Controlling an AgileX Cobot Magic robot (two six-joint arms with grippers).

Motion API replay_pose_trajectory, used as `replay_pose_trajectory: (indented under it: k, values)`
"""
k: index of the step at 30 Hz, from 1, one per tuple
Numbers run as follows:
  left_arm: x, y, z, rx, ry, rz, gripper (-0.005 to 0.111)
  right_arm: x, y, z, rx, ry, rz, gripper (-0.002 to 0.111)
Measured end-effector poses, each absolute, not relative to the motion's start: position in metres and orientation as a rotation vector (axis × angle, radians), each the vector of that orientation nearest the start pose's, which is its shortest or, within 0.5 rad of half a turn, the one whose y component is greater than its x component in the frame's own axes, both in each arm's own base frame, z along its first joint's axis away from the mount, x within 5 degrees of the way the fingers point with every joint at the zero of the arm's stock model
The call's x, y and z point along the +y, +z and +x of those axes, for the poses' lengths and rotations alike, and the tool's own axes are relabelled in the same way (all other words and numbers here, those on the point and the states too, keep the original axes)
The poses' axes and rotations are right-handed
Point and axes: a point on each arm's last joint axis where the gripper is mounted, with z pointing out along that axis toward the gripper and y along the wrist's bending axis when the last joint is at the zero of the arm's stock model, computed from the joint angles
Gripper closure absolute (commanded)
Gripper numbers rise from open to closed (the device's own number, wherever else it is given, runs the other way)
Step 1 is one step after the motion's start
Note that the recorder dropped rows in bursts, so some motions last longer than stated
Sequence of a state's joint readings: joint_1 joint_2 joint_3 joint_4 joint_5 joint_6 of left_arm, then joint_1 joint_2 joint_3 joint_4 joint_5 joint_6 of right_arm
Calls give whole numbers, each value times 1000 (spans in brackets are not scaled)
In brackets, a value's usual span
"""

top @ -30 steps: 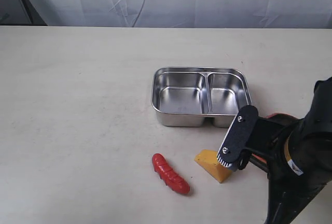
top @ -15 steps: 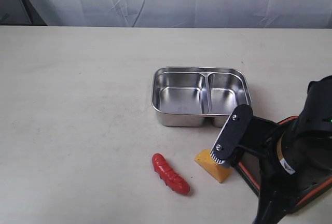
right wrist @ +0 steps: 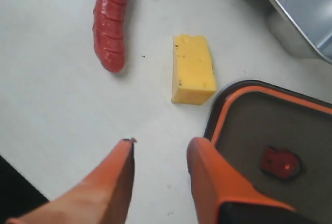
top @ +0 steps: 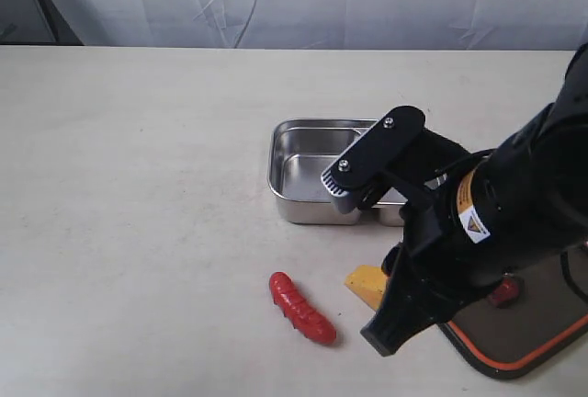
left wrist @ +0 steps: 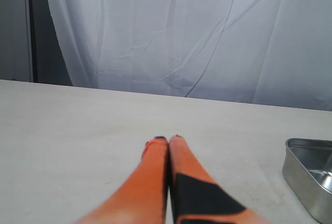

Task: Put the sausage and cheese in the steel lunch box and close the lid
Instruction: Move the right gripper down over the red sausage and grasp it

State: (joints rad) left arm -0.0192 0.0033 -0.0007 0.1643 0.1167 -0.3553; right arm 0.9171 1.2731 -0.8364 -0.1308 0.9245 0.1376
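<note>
Right fingers (right wrist: 116,182): two orange fingers standing apart with bare desk showing in the gap; nothing is held between them.
Cheese relative to right fingers: the small yellow-orange toy cheese wedge (right wrist: 193,68) lies on the desk ahead of the fingertips, clear of both.
Cheese, position: between the sausage and the lid, just beside the lid's corner; in the exterior view (top: 367,282) the black right arm (top: 496,222) hides most of it.
Cheese, appearance: blocky wedge, pale yellow top with tiny dark specks, deeper orange end face.
Sausage: small glossy red toy sausage (right wrist: 110,24) with ridges across it and rounded ends, lying flat near the cheese but apart from it, farther from the fingers; seen to the left of the cheese in the exterior view (top: 301,308).
Lid: dark translucent rectangular lid (right wrist: 244,125) with an orange rim and a red valve (right wrist: 279,163) at its centre, flat on the desk; one right finger overlaps its edge in the wrist view, contact cannot be told.
Lunch box: shiny rectangular stainless-steel lunch box (top: 303,211), uncovered, beyond the sausage and cheese; the arm crosses its right part.
Left fingers (left wrist: 155,172): pressed together, holding nothing, above bare desk, well apart from the box wall (left wrist: 306,182).
Desk (top: 138,186): pale, matt surface.
</note>
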Motion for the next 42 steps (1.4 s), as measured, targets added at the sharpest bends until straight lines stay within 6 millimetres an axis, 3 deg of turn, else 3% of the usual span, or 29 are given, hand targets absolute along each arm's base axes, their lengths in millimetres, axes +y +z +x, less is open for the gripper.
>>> replay_pose_trajectory:
  k: [6, 12, 19, 31, 42]
  values:
    - [0, 204, 57, 1584, -153, -152, 106, 177, 241, 147, 2638, 51, -1152, 70]
    - [0, 208, 57, 1541, -184, -163, 106, 181, 234, 149, 2655, 41, -1160, 51]
    - [-1, 213, 56, 1481, -198, -154, 106, 183, 230, 155, 2637, 29, -1155, 51]
    - [-1, 214, 56, 1476, -199, -153, 106, 180, 198, 188, 2742, 72, -1055, 51]
    - [-1, 214, 56, 1476, -199, -153, 106, 187, 177, 198, 2731, 46, -1097, 51]
